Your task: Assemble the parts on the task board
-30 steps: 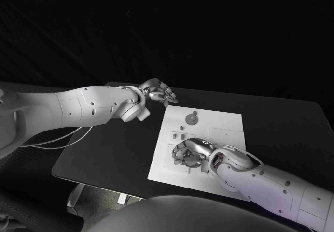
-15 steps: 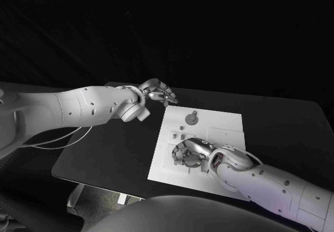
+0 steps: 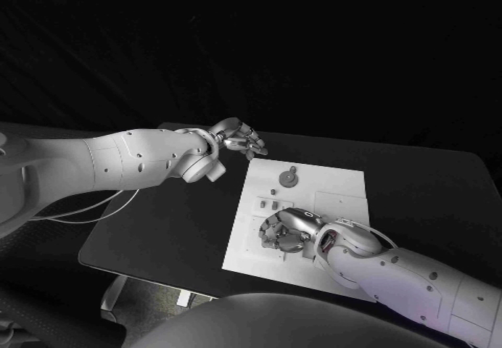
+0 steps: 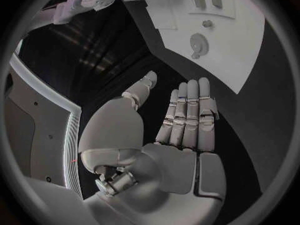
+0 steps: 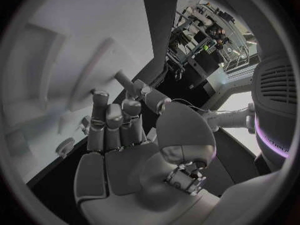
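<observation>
Task board [image 3: 340, 190]: R hand [image 3: 284, 230] over near-left edge.

The board [image 3: 340, 190] lies mid-table [image 3: 167, 225], right hand [image 3: 284, 229] over its near part, left hand [image 3: 236, 135] beyond its far-left corner.

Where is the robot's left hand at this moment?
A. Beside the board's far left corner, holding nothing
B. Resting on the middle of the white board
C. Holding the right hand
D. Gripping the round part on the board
A: in the head view the left hand sits off the far left corner of the white board, and the left wrist view shows its fingers straight with nothing in them.
</observation>
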